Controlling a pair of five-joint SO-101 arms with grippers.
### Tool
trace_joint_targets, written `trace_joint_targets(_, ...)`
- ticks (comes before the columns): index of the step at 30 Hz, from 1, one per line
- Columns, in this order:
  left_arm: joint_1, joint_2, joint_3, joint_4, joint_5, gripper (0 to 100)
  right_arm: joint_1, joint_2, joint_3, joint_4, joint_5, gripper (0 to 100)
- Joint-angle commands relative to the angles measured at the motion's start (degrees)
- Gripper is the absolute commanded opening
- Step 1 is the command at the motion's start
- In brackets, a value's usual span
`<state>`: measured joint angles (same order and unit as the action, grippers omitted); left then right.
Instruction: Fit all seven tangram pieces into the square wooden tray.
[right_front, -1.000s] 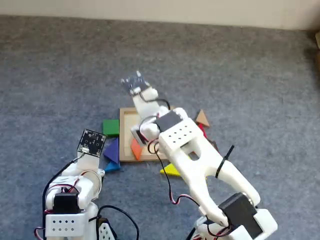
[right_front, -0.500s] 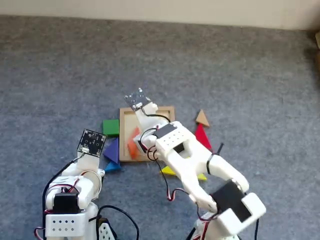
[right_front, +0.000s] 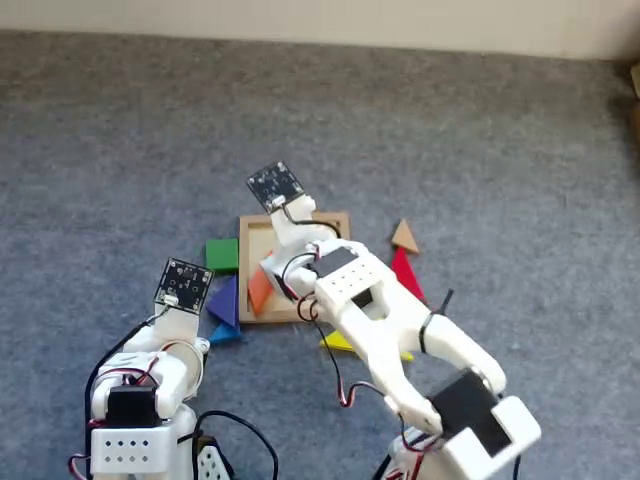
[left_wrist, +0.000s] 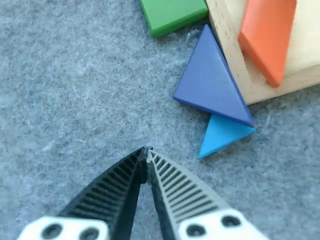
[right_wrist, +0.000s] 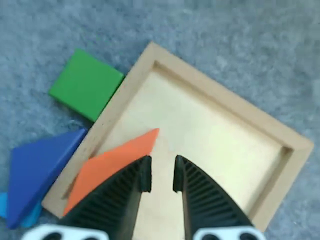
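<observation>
Right gripper (right_wrist: 161, 167) hangs over the square wooden tray (right_front: 330, 217). Its black ribbed fingers are a narrow gap apart and grip nothing.
Orange parallelogram (right_wrist: 107, 167) is a flat slab just beside one finger, in the tray's 7 o'clock corner. One end rides up on the raised rim, the rest lies on the smooth pale-wood floor.
Left gripper (left_wrist: 146, 152) sits low over the fuzzy grey carpet (right_front: 480, 150), ribbed fingers pressed together, tips near the light blue triangle (left_wrist: 222, 135).
Around the tray, high view:
- green square (right_front: 221, 254) at 9, just beside the rim
- dark blue triangle (right_front: 223, 298) at 8, one edge against the rim, touching the light blue one at 7
- red triangle (right_front: 403, 272) at 3
- small tan triangle (right_front: 404, 237) at 2
- yellow piece (right_front: 340, 343) at 5, partly under the right arm
</observation>
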<state>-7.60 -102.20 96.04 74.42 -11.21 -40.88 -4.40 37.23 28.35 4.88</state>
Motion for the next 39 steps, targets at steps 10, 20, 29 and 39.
trace_joint_targets(10,1.1,-1.54,1.1,0.44,-0.35,1,-3.91,-6.55,4.97,2.68,-0.35,8.0)
trace_joint_targets(20,1.1,-1.54,1.1,0.44,-0.35,1,-2.68,6.46,-1.45,2.68,-0.09,8.0)
trace_joint_targets(29,1.1,-1.54,1.1,0.44,-0.35,1,1.8,9.45,-8.75,2.59,-0.26,8.0)
trace_joint_targets(39,1.1,-1.54,1.1,0.44,-0.35,1,1.45,11.12,-13.49,2.77,-0.09,8.0)
